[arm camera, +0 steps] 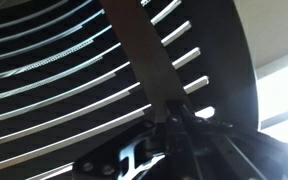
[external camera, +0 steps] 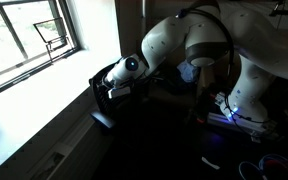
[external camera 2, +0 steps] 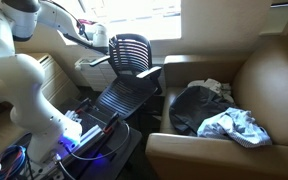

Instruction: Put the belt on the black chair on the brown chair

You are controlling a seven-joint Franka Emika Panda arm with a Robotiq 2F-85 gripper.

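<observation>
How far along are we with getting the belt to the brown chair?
Done: nothing yet; the brown chair shows only crumpled clothes. In hand: the gripper is at the ribbed back of the black chair, where the wrist view shows a dark strap, possibly the belt; grasp unclear. Left: lift, carry, place.

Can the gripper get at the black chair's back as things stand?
Probably yes. The gripper sits close to the black chair's ribbed back, only a dark strap visible between them. Whether the dark strap across the ribs is a belt is unclear.
</observation>
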